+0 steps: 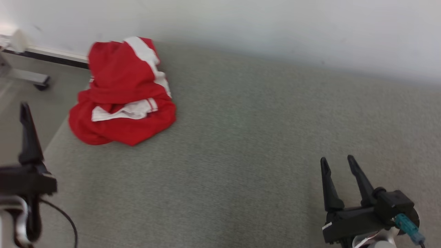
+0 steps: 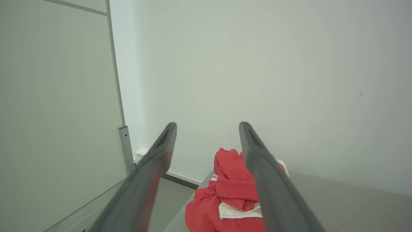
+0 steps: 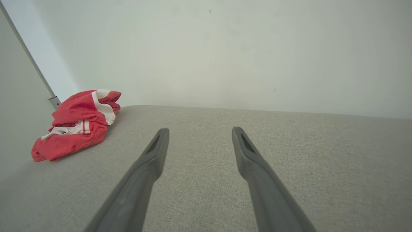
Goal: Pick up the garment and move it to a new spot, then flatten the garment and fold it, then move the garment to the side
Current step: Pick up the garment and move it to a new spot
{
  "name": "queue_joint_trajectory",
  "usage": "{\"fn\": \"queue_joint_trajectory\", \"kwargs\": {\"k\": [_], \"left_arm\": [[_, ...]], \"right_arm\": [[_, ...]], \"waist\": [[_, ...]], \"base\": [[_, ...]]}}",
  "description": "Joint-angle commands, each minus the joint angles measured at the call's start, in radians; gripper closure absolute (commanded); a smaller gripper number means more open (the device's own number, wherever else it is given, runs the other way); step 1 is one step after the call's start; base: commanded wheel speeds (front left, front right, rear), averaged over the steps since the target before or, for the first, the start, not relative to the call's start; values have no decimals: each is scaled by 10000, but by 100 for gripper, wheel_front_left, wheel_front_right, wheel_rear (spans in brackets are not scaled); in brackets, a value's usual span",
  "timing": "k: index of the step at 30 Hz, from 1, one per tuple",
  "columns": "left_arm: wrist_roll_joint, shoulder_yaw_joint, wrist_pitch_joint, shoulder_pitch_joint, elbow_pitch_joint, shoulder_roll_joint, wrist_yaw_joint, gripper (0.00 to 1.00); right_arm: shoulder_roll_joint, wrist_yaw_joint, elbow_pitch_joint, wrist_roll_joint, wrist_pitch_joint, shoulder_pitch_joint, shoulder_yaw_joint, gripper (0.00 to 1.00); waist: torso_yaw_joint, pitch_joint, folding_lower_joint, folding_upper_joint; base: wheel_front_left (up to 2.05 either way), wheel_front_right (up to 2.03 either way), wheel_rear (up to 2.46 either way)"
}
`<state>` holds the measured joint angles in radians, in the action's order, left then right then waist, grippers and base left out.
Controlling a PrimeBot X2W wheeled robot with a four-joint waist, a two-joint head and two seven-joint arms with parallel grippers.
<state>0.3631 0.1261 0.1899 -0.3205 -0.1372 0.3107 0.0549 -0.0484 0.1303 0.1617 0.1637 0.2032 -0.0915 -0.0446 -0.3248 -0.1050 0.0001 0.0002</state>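
Note:
A crumpled red garment [image 1: 120, 103] with white stripes lies in a heap at the far left of a grey fabric surface [image 1: 258, 137], close to the wall. My left gripper [image 2: 207, 125] is open and empty, hanging short of the garment [image 2: 231, 187] and near the surface's left edge; one of its fingers [image 1: 29, 137] shows at the lower left of the head view. At the near right, my right gripper [image 1: 337, 160] stands open with nothing between its fingers, far from the garment [image 3: 75, 129]. In the right wrist view that gripper [image 3: 200, 129] hovers over bare fabric.
A white wall [image 1: 275, 31] runs along the back of the surface. Off the left edge lies lower floor, with a dark baseboard and a wheeled stand base [image 1: 31, 77]. A white panel [image 2: 58, 112] rises at the left in the left wrist view.

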Motion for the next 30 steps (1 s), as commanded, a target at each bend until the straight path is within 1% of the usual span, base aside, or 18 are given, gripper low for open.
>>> {"fn": "queue_joint_trajectory", "kwargs": {"k": [1, 7, 14, 21, 23, 25, 30], "left_arm": [[146, 99, -77, -521, -40, 168, 69, 0], [345, 362, -477, -2062, -506, 1021, 223, 0], [519, 483, -1032, -3111, -1331, 1907, 388, 0], [655, 370, -1446, -3760, -2629, 2490, 492, 0], [638, 211, -1611, -3935, -3066, 2646, 564, 0], [679, 158, -1677, -4042, -3268, 2681, 568, 0], [602, -203, -2173, -4428, -4482, 2971, 641, 0]], "right_arm": [[-33, 8, -93, -155, 3, -236, 77, 0], [-27, 10, -271, -206, 170, -602, 422, 0], [-20, 10, -230, -88, 364, -807, 540, 0], [-21, 8, -160, -53, 463, -931, 573, 0], [-21, 8, -128, -60, 492, -932, 598, 0], [-21, 8, -128, -66, 500, -933, 612, 0], [-23, 8, -140, -95, 514, -973, 608, 0]], "waist": [[1510, -1464, -1, -2], [2618, -2395, -1, -2], [3619, -2927, -1, -2], [4159, -3222, -1, -2], [4246, -3253, -1, -2], [4270, -3261, -1, -2], [4377, -3259, -1, -2]], "base": [[0, 0, 0], [0, 0, 0], [0, 0, 0], [0, 0, 0], [0, 0, 0], [0, 0, 0], [0, 0, 0]]}}
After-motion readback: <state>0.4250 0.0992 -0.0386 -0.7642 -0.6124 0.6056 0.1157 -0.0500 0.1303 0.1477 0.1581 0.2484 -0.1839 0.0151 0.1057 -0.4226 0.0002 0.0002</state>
